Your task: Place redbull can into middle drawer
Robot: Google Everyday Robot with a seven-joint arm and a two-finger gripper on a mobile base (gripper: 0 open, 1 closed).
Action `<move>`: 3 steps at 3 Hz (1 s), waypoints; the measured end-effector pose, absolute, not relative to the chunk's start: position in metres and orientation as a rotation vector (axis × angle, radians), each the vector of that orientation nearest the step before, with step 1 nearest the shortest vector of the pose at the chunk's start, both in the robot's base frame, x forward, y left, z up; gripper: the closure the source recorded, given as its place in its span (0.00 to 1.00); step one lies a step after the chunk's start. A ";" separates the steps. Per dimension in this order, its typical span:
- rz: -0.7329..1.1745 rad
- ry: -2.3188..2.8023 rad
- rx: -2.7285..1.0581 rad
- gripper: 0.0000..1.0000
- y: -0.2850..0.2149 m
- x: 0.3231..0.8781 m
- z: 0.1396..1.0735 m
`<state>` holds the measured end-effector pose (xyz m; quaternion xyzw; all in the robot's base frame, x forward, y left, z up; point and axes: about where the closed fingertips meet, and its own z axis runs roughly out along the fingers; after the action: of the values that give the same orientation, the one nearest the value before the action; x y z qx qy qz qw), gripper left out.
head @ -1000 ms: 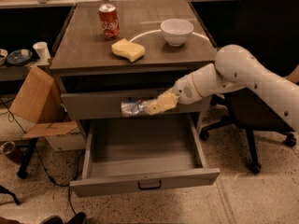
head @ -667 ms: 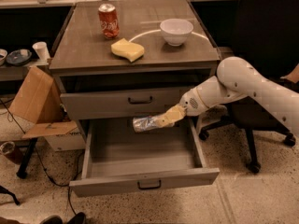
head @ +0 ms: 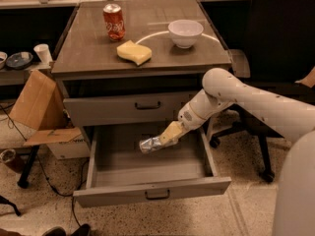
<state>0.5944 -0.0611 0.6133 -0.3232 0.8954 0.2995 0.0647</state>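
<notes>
The redbull can (head: pixel 149 144) is a slim silver can lying sideways in my gripper (head: pixel 162 138), which is shut on it. The gripper holds it inside the open middle drawer (head: pixel 147 193), just above the grey floor near the drawer's back. The white arm comes in from the right, over the drawer's right wall. The drawer is pulled out wide, its flat front with a dark bar handle (head: pixel 157 195) nearest the camera.
A shut top drawer (head: pixel 133 107) sits above. On the cabinet top stand a red soda can (head: pixel 113 22), a yellow sponge (head: pixel 134 52) and a white bowl (head: pixel 185 33). A cardboard box (head: pixel 42 112) lies left, a black office chair (head: pixel 275 43) right.
The gripper with the can has moved down and to the right, from in front of the top drawer into the open middle drawer.
</notes>
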 end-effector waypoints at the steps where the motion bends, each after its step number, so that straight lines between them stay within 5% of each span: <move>1: 0.841 2.808 -0.950 1.00 -0.056 0.599 0.590; 3: 0.509 3.018 -0.821 1.00 -0.069 0.614 0.569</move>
<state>0.6140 -0.0688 0.5695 -0.2591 0.9523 0.1606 -0.0137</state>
